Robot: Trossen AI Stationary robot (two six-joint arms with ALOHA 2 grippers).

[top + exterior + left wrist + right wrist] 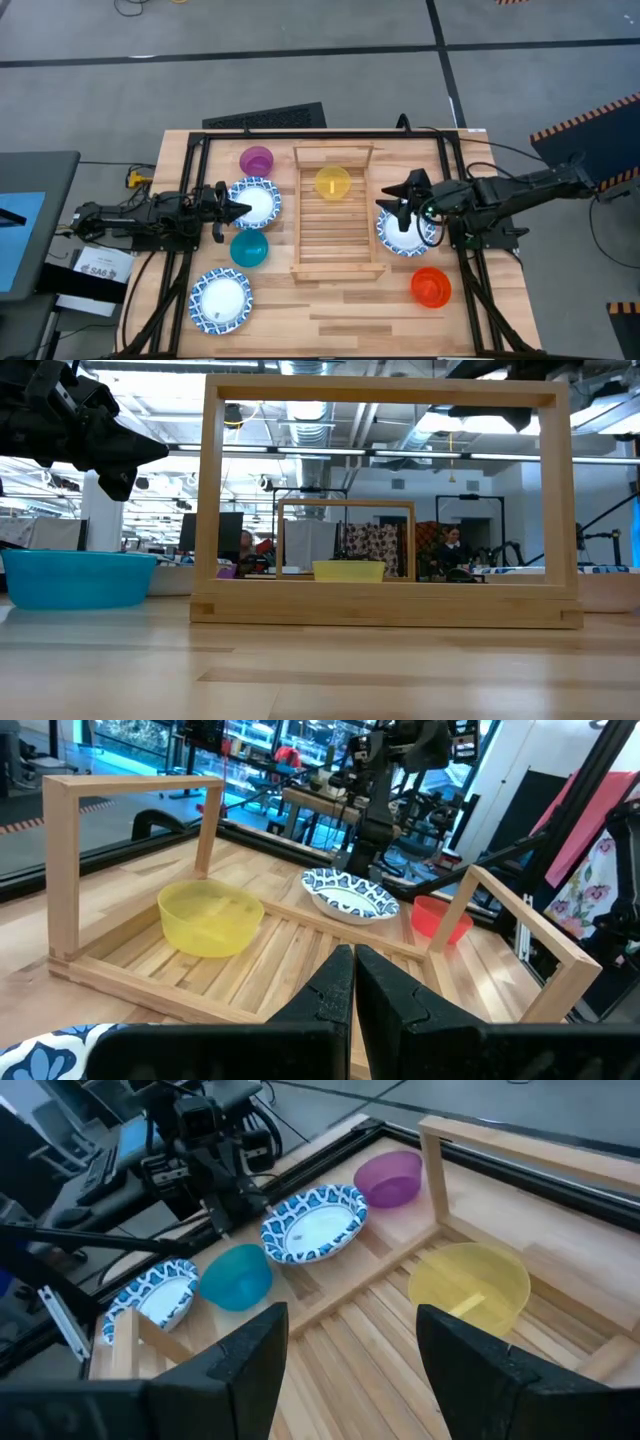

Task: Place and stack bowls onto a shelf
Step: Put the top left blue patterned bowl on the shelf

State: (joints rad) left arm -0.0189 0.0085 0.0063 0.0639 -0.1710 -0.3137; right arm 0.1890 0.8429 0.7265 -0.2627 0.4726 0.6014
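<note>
The yellow bowl [333,183] sits alone at the far end of the shelf [338,258], in the middle of the table [350,320]. The left gripper [238,209], fingers closed on nothing, hovers over a patterned bowl [262,201] left of the shelf. The right gripper [391,208], fingers spread wide, hangs at another patterned bowl's [410,240] rim by the shelf's right rail

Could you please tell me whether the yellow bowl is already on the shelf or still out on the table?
On the shelf: the yellow bowl sits upright on its slats, alone, toward one end.
</note>
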